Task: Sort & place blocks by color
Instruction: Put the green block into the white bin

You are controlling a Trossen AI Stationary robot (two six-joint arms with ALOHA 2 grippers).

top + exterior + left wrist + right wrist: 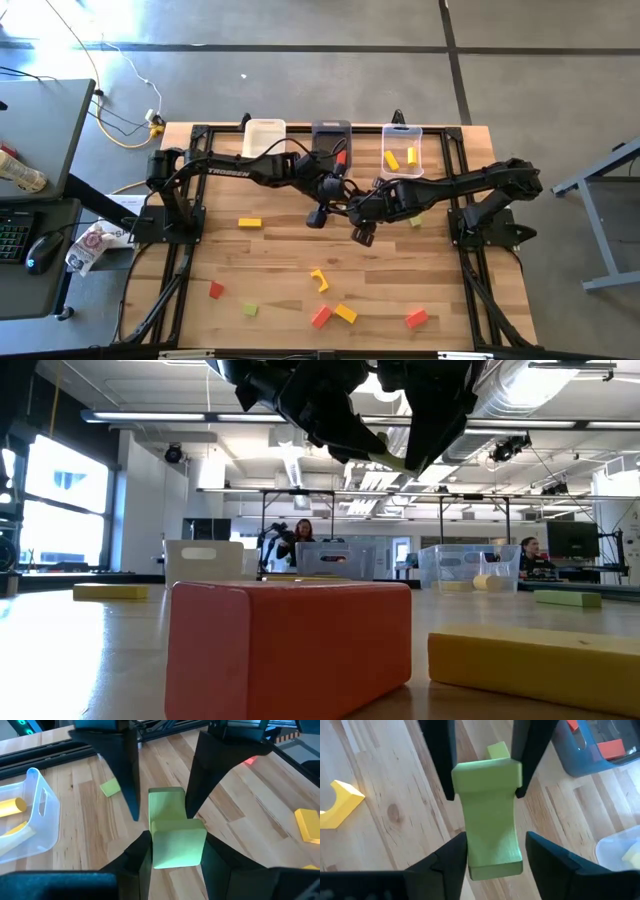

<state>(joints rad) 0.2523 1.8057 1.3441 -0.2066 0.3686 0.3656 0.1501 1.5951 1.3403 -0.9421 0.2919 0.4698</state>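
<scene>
A light green bar (172,827) hangs in the air over the table's middle, with one of my grippers at each end. My left gripper (177,855) reaches in from the left and is shut on one end. My right gripper (495,852) comes from the right and is opening around the other end. In the high view the two grippers meet around (348,205) and hide the bar. The low view shows a sliver of the green bar (392,460) under the dark fingers. Loose red, yellow and green blocks lie flat on the table. My left gripper pinches the green bar's end (177,847) between its two fingers, which lie along the bar's length. The bar is lifted clear of the table and sticks out toward the other gripper. My right gripper has its two fingers on either side of the bar's opposite end (492,862), opening to let it go. The bar sits roughly level between the two grippers.
At the far edge stand a white bin (265,135), a dark grey bin (330,135) holding red blocks, and a clear bin (402,150) holding yellow pieces. Loose on the table: yellow bar (249,222), green block (415,220), yellow angled piece (319,280), and red, green and yellow blocks near the front edge.
</scene>
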